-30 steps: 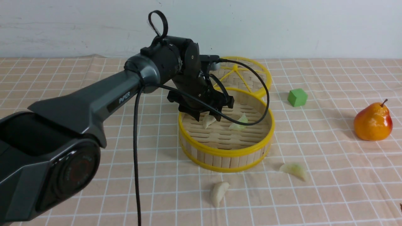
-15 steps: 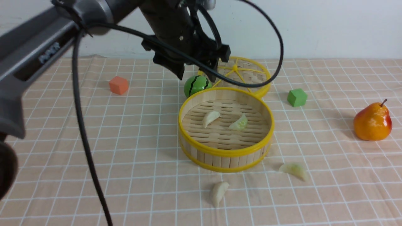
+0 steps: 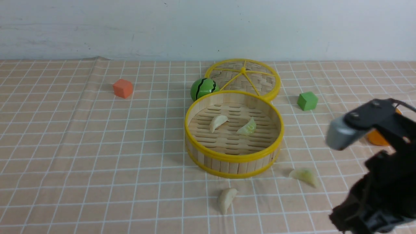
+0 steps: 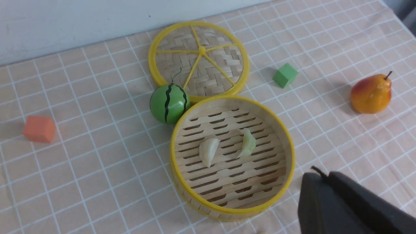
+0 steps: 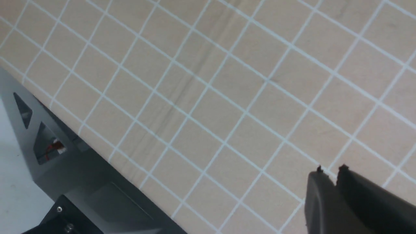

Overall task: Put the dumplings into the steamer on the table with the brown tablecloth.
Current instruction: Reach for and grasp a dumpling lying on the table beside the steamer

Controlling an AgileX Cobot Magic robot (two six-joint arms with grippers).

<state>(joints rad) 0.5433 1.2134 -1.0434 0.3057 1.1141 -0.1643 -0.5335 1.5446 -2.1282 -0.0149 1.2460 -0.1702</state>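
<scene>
The steamer (image 3: 234, 158) stands mid-table on the brown tablecloth (image 3: 97, 146). Inside it lie two dumplings, a cream one (image 3: 218, 122) and a green-tinted one (image 3: 248, 127). Two more lie on the cloth in front: a cream one (image 3: 226, 199) and a pale green one (image 3: 305, 175). My left gripper (image 4: 325, 175) is shut and empty, high above the steamer's near side (image 4: 232, 97); it is outside the front view. My right arm (image 3: 373, 130) shows at the lower right, its gripper (image 5: 330, 170) shut and empty over bare cloth.
A flat woven lid (image 3: 247, 76) lies behind the steamer, with a watermelon ball (image 3: 203, 88) beside it. An orange cube (image 3: 123, 88) sits far left and a green cube (image 3: 307, 100) to the right. The pear (image 4: 371, 94) is partly hidden by my right arm in the front view.
My left arm rose from over the steamer and left the front view, its jaws going from open to shut. My right arm came into view at the lower right.
</scene>
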